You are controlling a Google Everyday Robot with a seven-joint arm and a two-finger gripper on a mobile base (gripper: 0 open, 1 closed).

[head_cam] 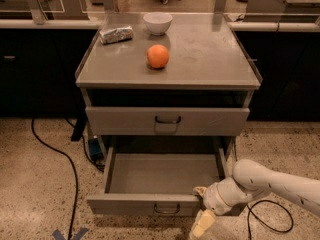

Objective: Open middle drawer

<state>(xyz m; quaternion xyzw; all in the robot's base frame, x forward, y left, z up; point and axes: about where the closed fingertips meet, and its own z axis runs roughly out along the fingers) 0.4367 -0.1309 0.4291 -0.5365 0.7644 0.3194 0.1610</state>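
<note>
The middle drawer (150,204) is pulled out toward me below the closed upper drawer (167,120). Its shallow grey tray (162,173) is empty and its small dark loop handle (166,210) shows on the low front. My gripper (204,218) is at the right end of that drawer front, just right of the handle, on the white arm (270,184) that reaches in from the lower right. Anything below the open drawer is hidden by it.
On the cabinet top (210,59) are an orange (158,56), a white bowl (157,23) and a foil-wrapped packet (116,34). Black cables lie on the speckled floor at the left (70,169) and right (272,219). Dark counters stand behind.
</note>
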